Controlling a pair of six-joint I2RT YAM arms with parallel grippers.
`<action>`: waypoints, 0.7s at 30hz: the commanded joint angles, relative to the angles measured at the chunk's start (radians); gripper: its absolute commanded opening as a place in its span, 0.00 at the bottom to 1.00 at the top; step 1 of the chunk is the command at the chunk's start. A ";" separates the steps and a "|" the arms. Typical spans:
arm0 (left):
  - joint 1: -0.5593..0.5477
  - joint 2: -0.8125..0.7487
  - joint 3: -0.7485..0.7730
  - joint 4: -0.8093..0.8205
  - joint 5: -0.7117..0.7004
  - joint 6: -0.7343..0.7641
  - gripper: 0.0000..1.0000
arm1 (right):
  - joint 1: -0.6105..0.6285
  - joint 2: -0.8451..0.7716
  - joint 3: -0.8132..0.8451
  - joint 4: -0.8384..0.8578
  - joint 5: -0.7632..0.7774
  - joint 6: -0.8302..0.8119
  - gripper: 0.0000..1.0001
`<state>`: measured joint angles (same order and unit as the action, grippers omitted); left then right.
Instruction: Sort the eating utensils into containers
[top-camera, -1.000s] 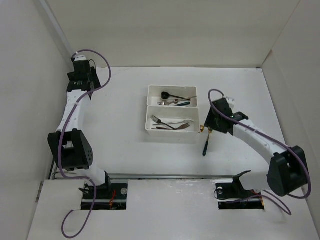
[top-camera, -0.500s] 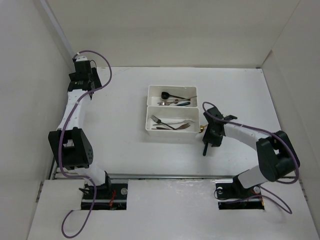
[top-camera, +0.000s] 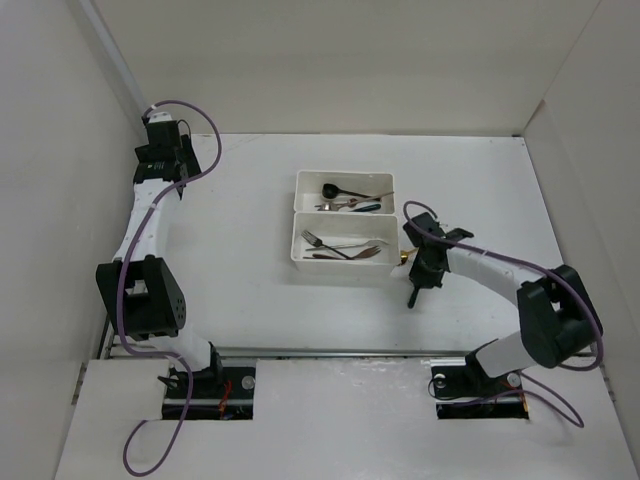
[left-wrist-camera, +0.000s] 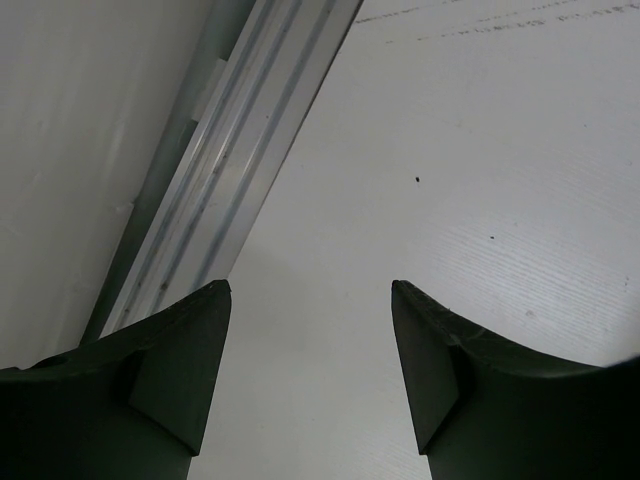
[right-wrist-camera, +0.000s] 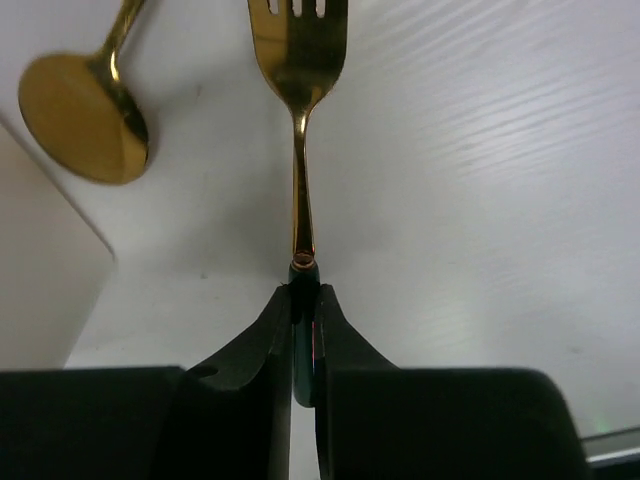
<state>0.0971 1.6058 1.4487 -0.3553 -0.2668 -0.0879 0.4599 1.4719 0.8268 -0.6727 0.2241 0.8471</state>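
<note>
Top view, right gripper: I am reaching my right gripper (top-camera: 415, 266) down to the table (top-camera: 240, 260), just off the right end of the near tray (top-camera: 340, 272). From up here I cannot tell how its jaws are standing.
Top view, fork: the fork (top-camera: 411, 296) is lying beside the near tray and outside it. Its dark handle is pointing toward my bases.
Top view, trays: the near tray and the far tray (top-camera: 300, 185) are sitting long side against long side in the middle of the table. Each is holding several utensils (top-camera: 330, 188).
Top view, left arm: my left arm (top-camera: 140, 215) is stretching into the far left corner by the side wall, well apart from the trays.
Left wrist, left gripper: I am keeping my left gripper (left-wrist-camera: 310, 370) spread wide and holding nothing, with bare table showing between its fingers (left-wrist-camera: 180, 360).
Left wrist, rail: a metal rail (left-wrist-camera: 230, 160) is running diagonally along the foot of the wall, left of the fingers.
Right wrist, right gripper: my right gripper is pinching narrow on the fork's dark green handle end.
Right wrist, fork: the gold neck is running straight away from my fingers, and the tines are going off the top edge. I cannot tell whether it is resting on the table or just off it.
Right wrist, spoon: a gold spoon (right-wrist-camera: 85, 115) is lying left of the fork, apart from it, just beside the near tray's white wall and outside it.
</note>
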 joint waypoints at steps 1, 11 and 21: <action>0.006 -0.061 0.001 0.021 -0.025 -0.007 0.63 | -0.001 -0.138 0.121 -0.082 0.272 -0.003 0.00; 0.006 -0.072 0.001 0.021 -0.025 0.002 0.63 | 0.262 -0.081 0.442 0.473 0.427 -1.132 0.00; 0.026 -0.122 -0.028 0.039 -0.054 0.022 0.63 | 0.381 0.054 0.359 0.406 -0.137 -1.504 0.00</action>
<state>0.1074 1.5360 1.4307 -0.3504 -0.2924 -0.0765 0.8379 1.5368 1.1950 -0.2878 0.2379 -0.5121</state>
